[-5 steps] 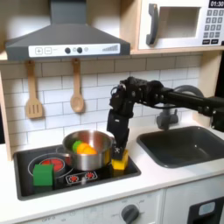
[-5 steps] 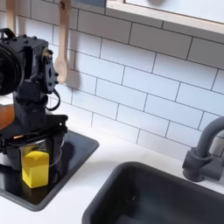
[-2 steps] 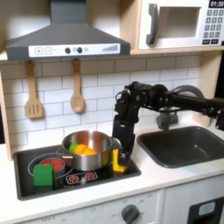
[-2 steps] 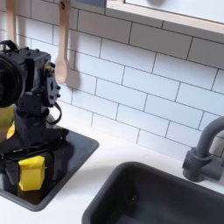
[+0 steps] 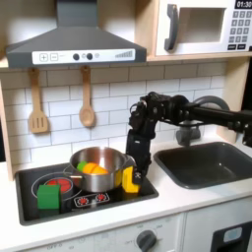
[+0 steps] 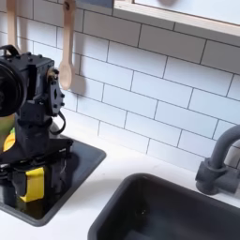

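The counter point(image 5: 187, 202) runs across the bottom of the first exterior view, with the sink point(image 5: 210, 162) at about 4 o'clock from the picture's centre; in the second exterior view the sink point(image 6: 178, 211) sits at 5 o'clock, with the faucet point(image 6: 217, 159) at 3 o'clock. The range hood point(image 5: 74, 39) hangs at 11 o'clock in the first exterior view and the microwave point(image 5: 202, 28) at 1 o'clock. The black stove point(image 5: 59, 197) lies at 8 o'clock, and in the second exterior view its corner point(image 6: 89, 159) shows at 9 o'clock.

The arm point(image 5: 192, 110) reaches in from 3 o'clock in the first exterior view and bends down to the stove. On the stove stands the steel pot point(image 5: 96, 169), with orange food point(image 5: 95, 168) inside it. Two wooden utensils hang on the tiles: a spatula point(image 5: 36, 103) at 9 o'clock and a spoon point(image 5: 87, 98) at 10 o'clock.

The gripper point(image 5: 132, 175) points straight down just beside the pot, at the pot's 3 o'clock, and is clamped on the yellow block point(image 5: 128, 179). In the second exterior view the gripper point(image 6: 34, 180) has a finger on either side of the yellow block point(image 6: 34, 185), which is low over the stove; whether it touches the surface cannot be told. A green block point(image 5: 48, 197) sits on the stove at the pot's 8 o'clock, well apart from the gripper.
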Controlling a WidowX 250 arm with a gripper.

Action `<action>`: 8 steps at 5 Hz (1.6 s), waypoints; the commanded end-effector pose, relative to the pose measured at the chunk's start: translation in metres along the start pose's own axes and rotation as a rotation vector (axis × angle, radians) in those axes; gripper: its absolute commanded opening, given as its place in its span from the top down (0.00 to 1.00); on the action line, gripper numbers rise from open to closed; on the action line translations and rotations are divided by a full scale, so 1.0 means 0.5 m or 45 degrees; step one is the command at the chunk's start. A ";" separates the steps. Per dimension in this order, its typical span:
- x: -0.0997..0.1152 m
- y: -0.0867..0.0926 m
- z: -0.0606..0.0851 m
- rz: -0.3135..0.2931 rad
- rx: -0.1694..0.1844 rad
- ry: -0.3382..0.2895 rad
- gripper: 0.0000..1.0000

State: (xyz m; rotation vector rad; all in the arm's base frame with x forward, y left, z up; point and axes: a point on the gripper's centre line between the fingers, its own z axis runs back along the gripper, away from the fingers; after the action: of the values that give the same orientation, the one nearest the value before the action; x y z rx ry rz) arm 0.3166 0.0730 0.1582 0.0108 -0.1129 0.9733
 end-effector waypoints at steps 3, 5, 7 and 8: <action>-0.005 0.006 0.003 -0.007 -0.010 0.006 1.00; -0.032 0.013 0.016 -0.054 -0.023 0.000 1.00; -0.029 0.024 0.050 -0.061 -0.100 0.036 1.00; -0.020 0.028 0.054 -0.070 -0.096 0.067 1.00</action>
State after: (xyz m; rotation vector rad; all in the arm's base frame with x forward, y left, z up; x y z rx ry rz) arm 0.2961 0.0749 0.1905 -0.0864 -0.1216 0.9266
